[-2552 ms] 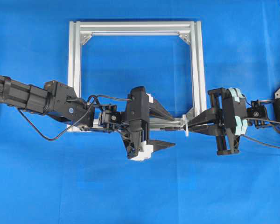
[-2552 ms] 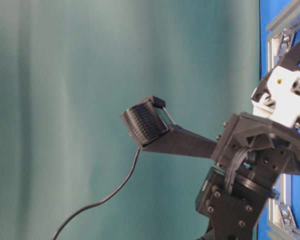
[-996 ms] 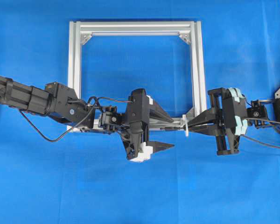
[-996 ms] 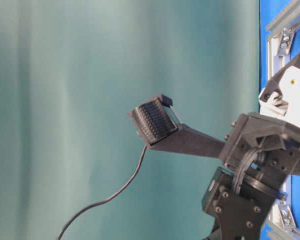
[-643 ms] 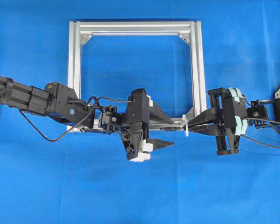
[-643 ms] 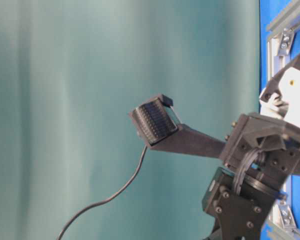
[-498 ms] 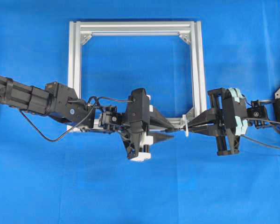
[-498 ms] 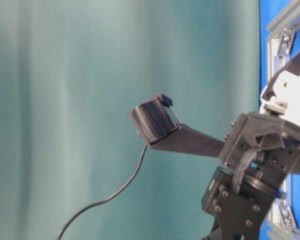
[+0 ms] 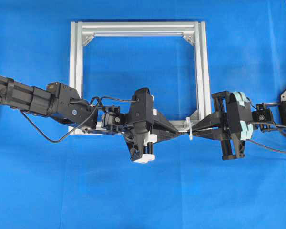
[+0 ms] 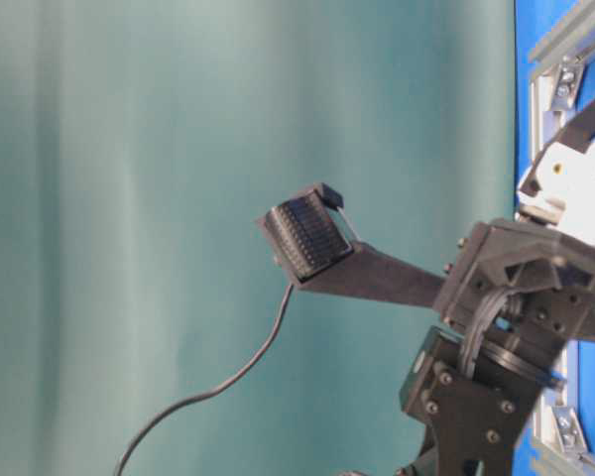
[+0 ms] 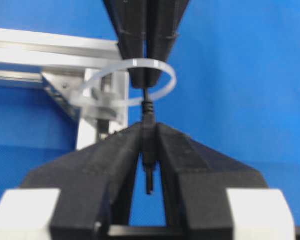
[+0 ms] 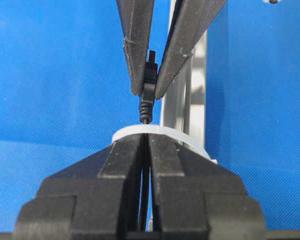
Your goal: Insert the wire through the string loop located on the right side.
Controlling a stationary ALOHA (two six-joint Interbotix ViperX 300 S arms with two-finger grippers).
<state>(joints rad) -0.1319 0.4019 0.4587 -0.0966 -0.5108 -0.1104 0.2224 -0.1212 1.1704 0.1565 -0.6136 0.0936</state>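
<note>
The wire (image 11: 148,145) is clamped by the left gripper (image 11: 148,150) at its plug, just through the string loop (image 11: 127,85). The cable is pinched by the right gripper (image 12: 145,150). The plug should be pulled straight, without twisting the loop.

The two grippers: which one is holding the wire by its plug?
The left gripper: it pinches the wire at the plug. The right gripper holds further along.

Matt black plastic claw fingers (image 11: 115,160), translucent white string loop (image 11: 127,82), brushed silver aluminium frame (image 9: 138,28) — on smooth blue cloth (image 9: 143,191).
</note>
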